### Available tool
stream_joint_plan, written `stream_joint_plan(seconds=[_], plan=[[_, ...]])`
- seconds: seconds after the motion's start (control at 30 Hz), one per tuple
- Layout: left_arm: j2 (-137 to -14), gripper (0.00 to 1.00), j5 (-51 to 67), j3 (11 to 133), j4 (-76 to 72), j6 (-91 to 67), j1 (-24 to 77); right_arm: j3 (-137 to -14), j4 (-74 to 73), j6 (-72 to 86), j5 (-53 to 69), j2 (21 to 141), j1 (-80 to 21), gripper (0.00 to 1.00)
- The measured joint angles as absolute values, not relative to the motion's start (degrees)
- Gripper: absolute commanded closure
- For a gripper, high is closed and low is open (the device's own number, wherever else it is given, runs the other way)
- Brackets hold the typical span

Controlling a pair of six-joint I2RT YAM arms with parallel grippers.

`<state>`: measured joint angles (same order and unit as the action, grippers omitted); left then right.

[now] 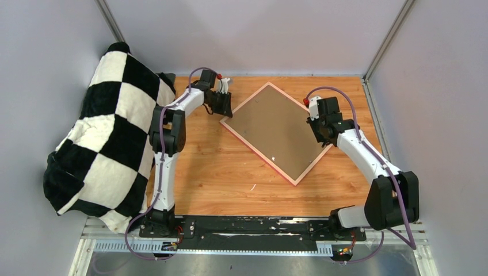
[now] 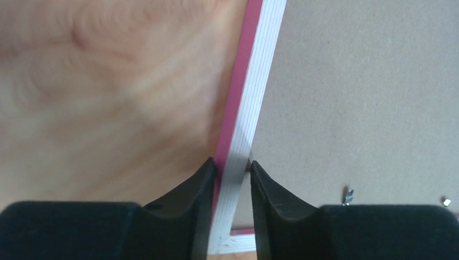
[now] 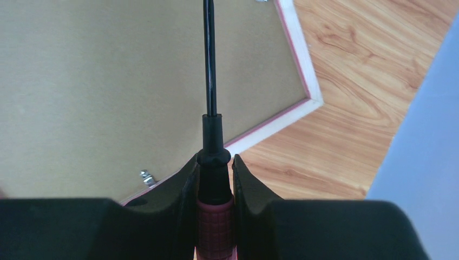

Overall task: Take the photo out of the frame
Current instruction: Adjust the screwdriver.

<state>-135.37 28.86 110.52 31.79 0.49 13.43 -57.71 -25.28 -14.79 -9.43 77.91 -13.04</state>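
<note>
Frame point(image 2: 249, 103) on bench point(image 1: 218, 172), left pincer point(image 2: 234, 168) opening at its 9 o'clock corner, right pincer point(image 3: 215, 160) clenched on screwdriver point(image 3: 210, 81).

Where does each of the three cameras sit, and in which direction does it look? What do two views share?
Top external: above and behind the bases, looking down at the table; both arms show, left gripper and right gripper at the frame.
Left wrist: on that wrist, looking along the left gripper, opening around the frame's edge.
Right wrist: on that wrist, looking along the right gripper and the screwdriver it holds.
Shared: both wrist views show the brown backing board.
</note>
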Motion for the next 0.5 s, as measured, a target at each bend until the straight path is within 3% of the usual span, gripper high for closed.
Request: stream_joint_plan(seconds=[0.3,0.5], plan=[[-131.09,0.41,27.29,106.04,34.0,-2.66,12.73,-57.01,-26.41,-16.16,5.41,75.9,-12.97,1.0],[-128.88,0.33,25.41,109.25,34.15,-3.22,12.73,-56.49,-27.05,-16.97,10.68,75.9,-12.97,1.0]])
